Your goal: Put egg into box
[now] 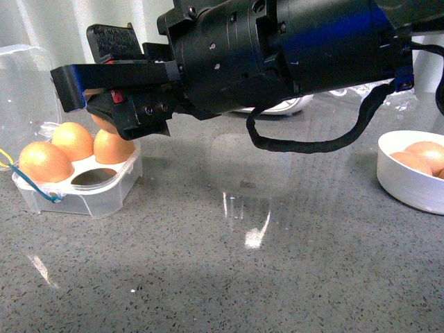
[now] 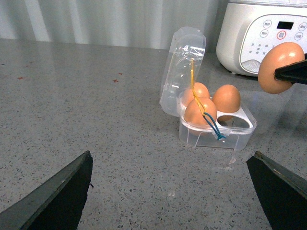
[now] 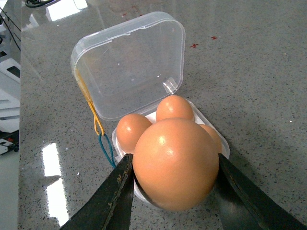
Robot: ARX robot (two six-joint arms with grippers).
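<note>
Closest to the right wrist camera, the egg (image 3: 175, 163) is clamped between the two fingers of the right pincer (image 3: 175, 187). They grip it across its middle, so its lower end hangs free to go down into a cell. Just beyond and below stands the box (image 1: 104, 198), its lid (image 3: 132, 67) tipped back so the insert can be reached. Three other eggs (image 2: 226, 98) fill it, and in this view the carried egg hides the fourth place. The left wrist view shows that place: the empty hole (image 2: 235, 122) is open at one corner, and the held egg hangs higher than the box and off to one side, by my reading not yet over the hole. The left pincer (image 2: 170, 191) is spread wide and holds nothing. Farther off, only the front view shows a white bowl (image 1: 409, 184) of spare eggs on the worktop (image 1: 243, 277).
</note>
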